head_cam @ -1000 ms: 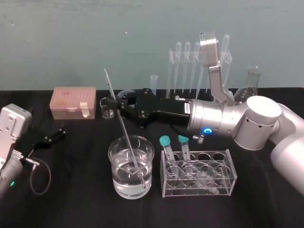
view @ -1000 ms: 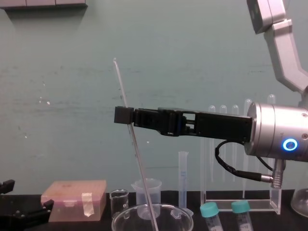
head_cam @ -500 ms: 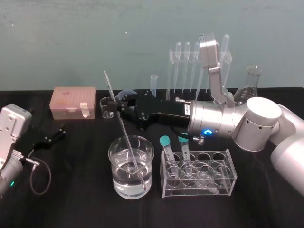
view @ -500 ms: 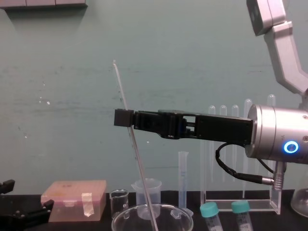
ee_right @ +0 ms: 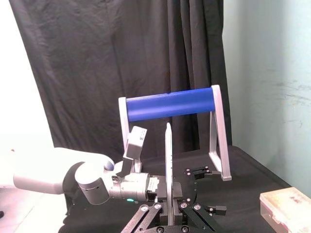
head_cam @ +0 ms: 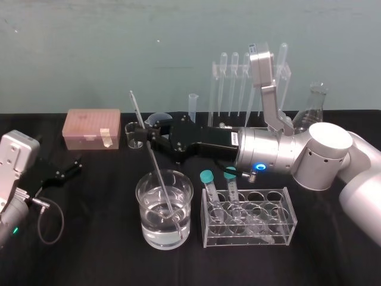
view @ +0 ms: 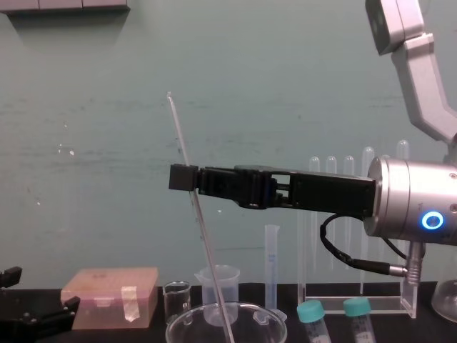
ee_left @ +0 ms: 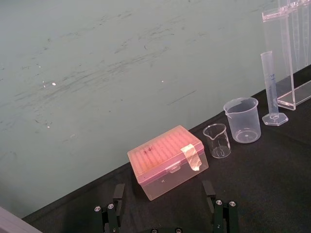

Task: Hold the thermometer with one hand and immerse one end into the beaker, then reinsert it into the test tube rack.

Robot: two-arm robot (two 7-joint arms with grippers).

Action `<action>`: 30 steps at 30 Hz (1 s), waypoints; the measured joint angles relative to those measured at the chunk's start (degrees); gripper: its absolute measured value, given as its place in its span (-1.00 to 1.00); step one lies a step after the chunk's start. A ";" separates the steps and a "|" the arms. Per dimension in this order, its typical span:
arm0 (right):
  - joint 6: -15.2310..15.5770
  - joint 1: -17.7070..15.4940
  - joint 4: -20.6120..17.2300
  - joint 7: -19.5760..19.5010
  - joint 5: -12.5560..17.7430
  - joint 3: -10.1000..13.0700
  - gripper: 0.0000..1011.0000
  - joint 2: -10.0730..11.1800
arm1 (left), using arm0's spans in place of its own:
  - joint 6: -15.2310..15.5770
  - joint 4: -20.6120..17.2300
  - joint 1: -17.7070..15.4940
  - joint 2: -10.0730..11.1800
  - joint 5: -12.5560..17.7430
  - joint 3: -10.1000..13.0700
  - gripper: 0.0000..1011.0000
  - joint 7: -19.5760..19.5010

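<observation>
Glass thermometer (head_cam: 153, 159) leans, low end dipped in the beaker (head_cam: 143, 215), near middle of the bench (head_cam: 95, 253). R pincer (head_cam: 144, 132) pinches it high up. Lift straight & slow, no bumping glass, then over to the test tube rack (view: 357, 308), just right of the beaker. L pincer (ee_left: 165, 214) sits spread, left.

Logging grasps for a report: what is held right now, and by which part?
The right gripper holds the thermometer by its upper part, below the top end; its lower end sits in the beaker. The left gripper is parked, open and empty.
</observation>
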 joint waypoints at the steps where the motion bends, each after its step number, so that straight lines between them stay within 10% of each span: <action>1: 0.00 0.01 0.03 0.04 0.00 -0.01 -0.89 -0.01 | 0.00 0.00 0.00 0.00 0.00 0.00 0.99 0.00; 30: 0.17 0.26 0.32 0.25 0.28 0.00 -0.89 0.00 | 0.00 0.00 0.00 0.00 0.00 0.00 0.99 0.00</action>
